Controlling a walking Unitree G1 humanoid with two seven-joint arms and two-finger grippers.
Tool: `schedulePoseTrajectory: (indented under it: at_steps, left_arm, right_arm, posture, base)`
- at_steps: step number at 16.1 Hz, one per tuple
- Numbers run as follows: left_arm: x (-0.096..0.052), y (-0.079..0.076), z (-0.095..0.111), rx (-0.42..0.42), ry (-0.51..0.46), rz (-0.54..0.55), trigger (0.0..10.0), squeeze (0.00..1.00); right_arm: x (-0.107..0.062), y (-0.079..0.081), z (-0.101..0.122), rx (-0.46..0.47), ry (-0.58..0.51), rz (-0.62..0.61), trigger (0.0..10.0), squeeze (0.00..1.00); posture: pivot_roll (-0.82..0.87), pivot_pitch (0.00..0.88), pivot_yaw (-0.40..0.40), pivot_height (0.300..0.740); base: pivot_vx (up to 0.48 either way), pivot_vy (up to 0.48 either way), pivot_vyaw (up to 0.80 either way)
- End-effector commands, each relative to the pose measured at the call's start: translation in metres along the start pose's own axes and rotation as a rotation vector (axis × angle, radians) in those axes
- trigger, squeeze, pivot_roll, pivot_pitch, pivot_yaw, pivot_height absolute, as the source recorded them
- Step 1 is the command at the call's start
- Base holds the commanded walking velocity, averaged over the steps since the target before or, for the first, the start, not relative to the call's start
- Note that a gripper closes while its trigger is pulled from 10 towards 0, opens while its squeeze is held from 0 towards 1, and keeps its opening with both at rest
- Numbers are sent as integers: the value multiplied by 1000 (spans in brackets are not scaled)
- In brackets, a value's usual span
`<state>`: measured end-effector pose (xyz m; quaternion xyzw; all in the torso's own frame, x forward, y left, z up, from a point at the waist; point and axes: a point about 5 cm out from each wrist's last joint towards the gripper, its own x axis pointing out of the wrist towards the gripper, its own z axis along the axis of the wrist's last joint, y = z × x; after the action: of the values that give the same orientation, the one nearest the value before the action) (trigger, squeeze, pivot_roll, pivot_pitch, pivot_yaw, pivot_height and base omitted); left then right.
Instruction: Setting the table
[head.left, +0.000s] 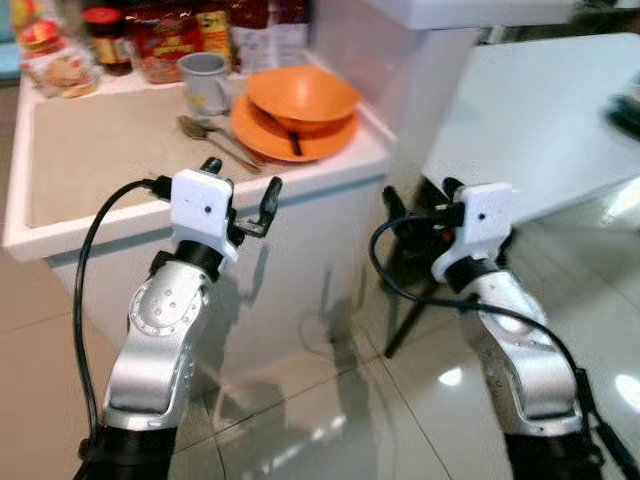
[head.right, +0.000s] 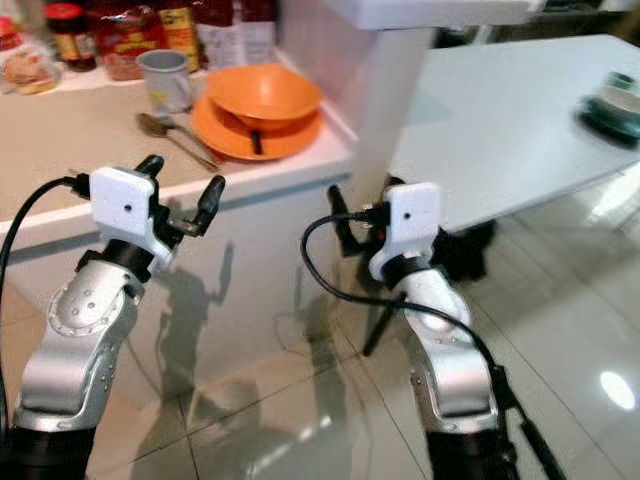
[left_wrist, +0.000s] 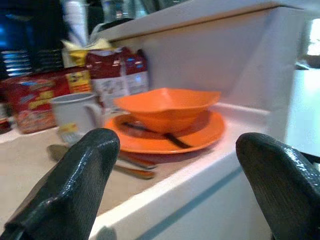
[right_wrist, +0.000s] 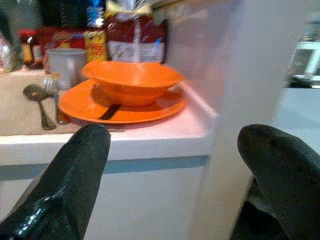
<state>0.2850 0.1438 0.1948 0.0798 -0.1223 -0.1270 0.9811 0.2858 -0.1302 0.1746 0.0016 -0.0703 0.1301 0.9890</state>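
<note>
Step in hand: you are at the approach, with nothing picked up yet; both arms are raised in front of the white counter (head.left: 60, 235) where the tableware waits.
Left gripper (head.left: 240, 195): its two black fingers stand well apart and hold nothing; it sits just short of the counter's front edge, pointed at the dishes.
Right gripper (head.right: 365, 215): fingers also spread wide and empty, level with the counter's right corner, beside the white pillar (head.right: 385, 100).
Orange bowl (head.left: 302, 95): it sits upright inside the orange plate (head.left: 262, 135), near the counter's right end; both look smooth and glossy, so judge them slippery at the rim.
Dark utensil (head.left: 292, 140): its handle lies on the plate, partly under the bowl; which kind it is, you cannot tell.
Spoon (head.left: 200, 130): metal, lying flat on the counter just left of the plate.
Mug (head.left: 205, 82): grey, upright, behind the spoon, close to the plate.
White table (head.right: 500, 120): off to your right, probably where the setting goes.
Next move: reach forward over the edge and take the plate by its near rim, kept level so the bowl does not slide.
</note>
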Motion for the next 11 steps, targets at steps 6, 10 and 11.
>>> schedulePoseTrajectory:
  at_steps: [6, 10, 11]
  left_arm:
    - [0, 3, 3, 9, -4, 8, 10000, 0]
    - [1, 3, 3, 8, -3, 2, 10000, 0]
    - [1, 2, 3, 7, -3, 0, 10000, 0]
  right_arm:
    - [2, 2, 3, 28, -10, 19, 10000, 0]
    - [2, 2, 4, 28, -15, 10, 10000, 0]
    - [1, 1, 5, 28, -19, 2, 10000, 0]
  posture:
    - [96, 0, -88, 740]
    - [91, 0, -82, 740]
    - [90, 0, -81, 740]
  base:
    - [341, 0, 400]
    - [342, 0, 0]
    - [345, 0, 0]
